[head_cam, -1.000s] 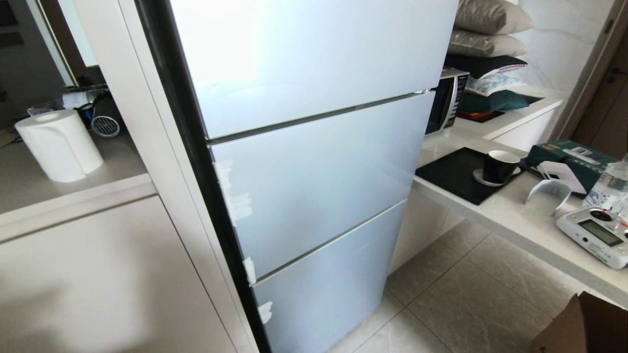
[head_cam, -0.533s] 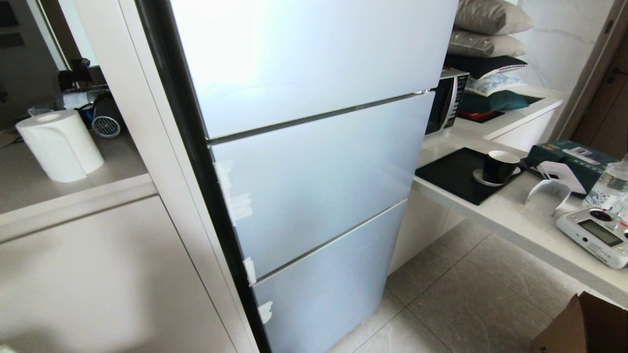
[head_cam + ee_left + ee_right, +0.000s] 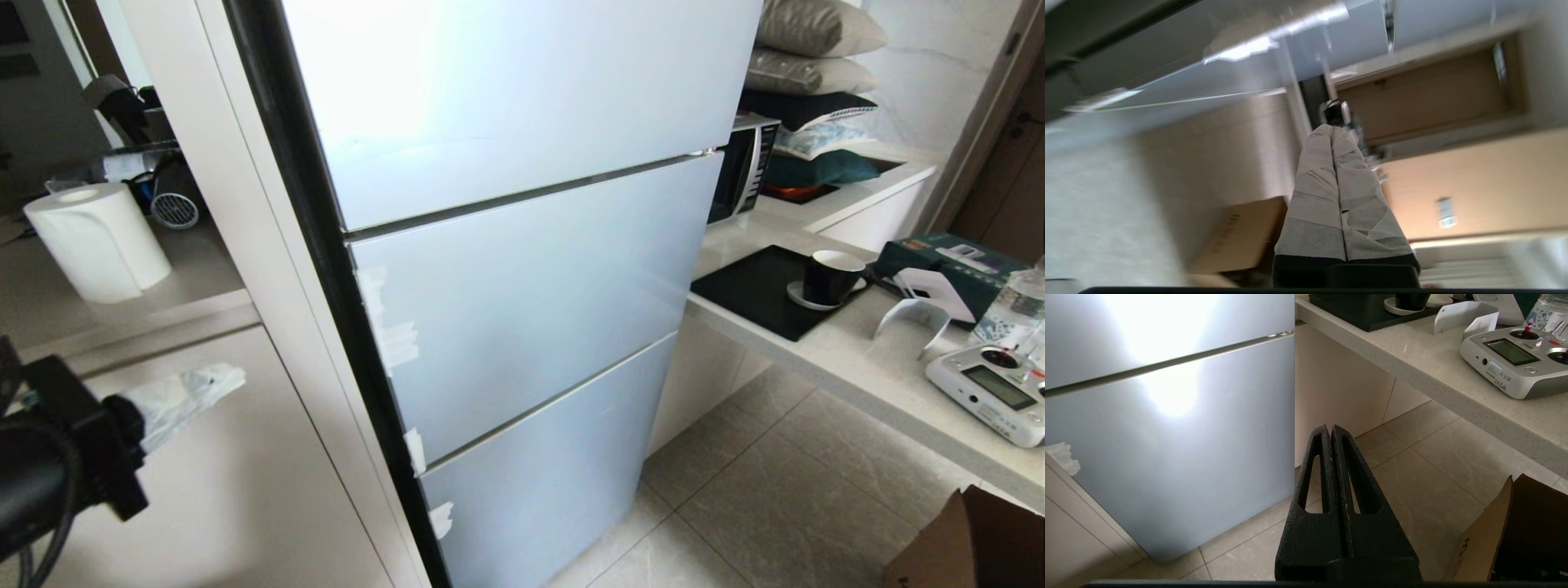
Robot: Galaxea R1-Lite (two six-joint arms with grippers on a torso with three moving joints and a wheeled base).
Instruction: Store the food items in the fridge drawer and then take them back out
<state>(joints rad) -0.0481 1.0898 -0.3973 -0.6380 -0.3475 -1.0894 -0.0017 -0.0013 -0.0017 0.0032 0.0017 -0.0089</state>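
Kitchen: tall fridge (image 3: 506, 269) fully closed, long axis upright.
Left pincer (image 3: 214, 380) at near left, together, empty; right pincer (image 3: 1329, 435) together, empty.

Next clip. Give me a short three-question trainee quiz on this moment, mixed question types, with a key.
1. True or false: all three doors of the fridge are closed.
2. Which hand shows in the head view? A) the left hand, low beside the fridge B) the right hand C) both
3. Fill in: the black cup stands on a ____ on the counter.

Key:
1. True. No door is ajar, and no drawer or food shows anywhere.
2. A. Its taped fingers are pressed together, holding nothing. The right hand, also shut and empty, shows only in its own wrist view, high over the floor.
3. Saucer.
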